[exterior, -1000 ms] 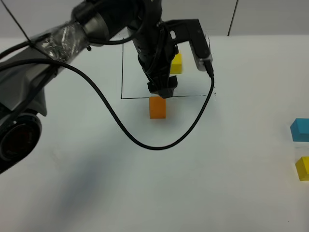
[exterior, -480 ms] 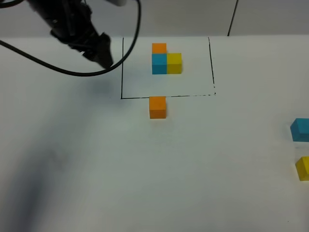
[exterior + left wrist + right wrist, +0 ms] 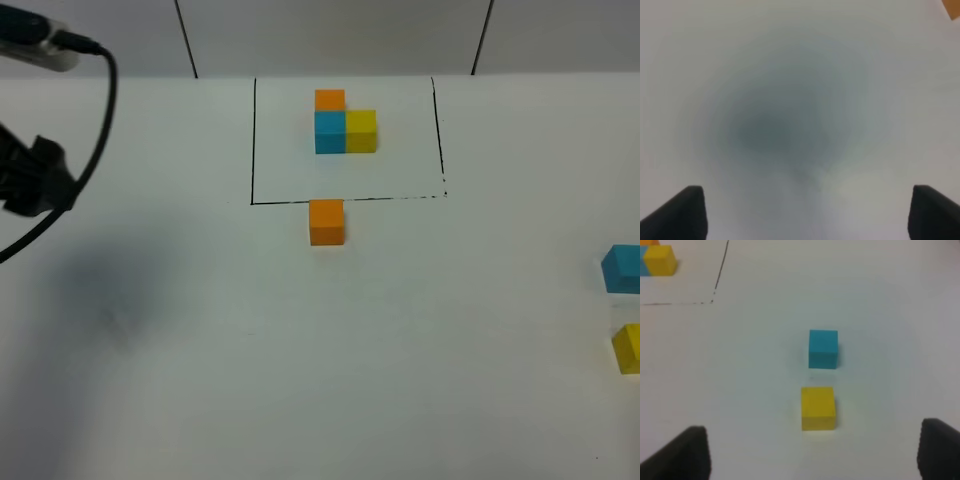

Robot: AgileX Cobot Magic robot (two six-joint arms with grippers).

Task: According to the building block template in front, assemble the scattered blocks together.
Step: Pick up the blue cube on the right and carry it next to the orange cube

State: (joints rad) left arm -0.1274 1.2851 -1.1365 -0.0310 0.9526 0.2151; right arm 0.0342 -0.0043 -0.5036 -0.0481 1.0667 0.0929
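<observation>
Blocks first: loose yellow block (image 3: 818, 408) and loose blue block (image 3: 823, 348) sit at the right edge of the table (image 3: 200, 380), a small gap between them, blue on the far side of yellow. The loose orange block (image 3: 326, 221) sits mid-table, just on the near side of the black frame (image 3: 252, 140) around the template (image 3: 330, 132). Right gripper (image 3: 815, 455) hangs on the near side of that pair, jaws spread wide, nothing between them. From it, yellow lies straight ahead and closest, blue directly beyond on almost the same line, so you reach blue only by passing over yellow. Cubes, so no long axis; both show faces roughly square to the jaw line, and I judge little wrist turn is needed. Left gripper (image 3: 810, 215) likewise wide and empty, over bare table at the left, only a corner of orange at the rim of its view. The left arm (image 3: 35, 180) is well apart from all 3 loose blocks. Template reads orange far, blue near of it, yellow right of blue. Judgement: blue is wanted next against orange's near face, and your right arm is the nearer one.
</observation>
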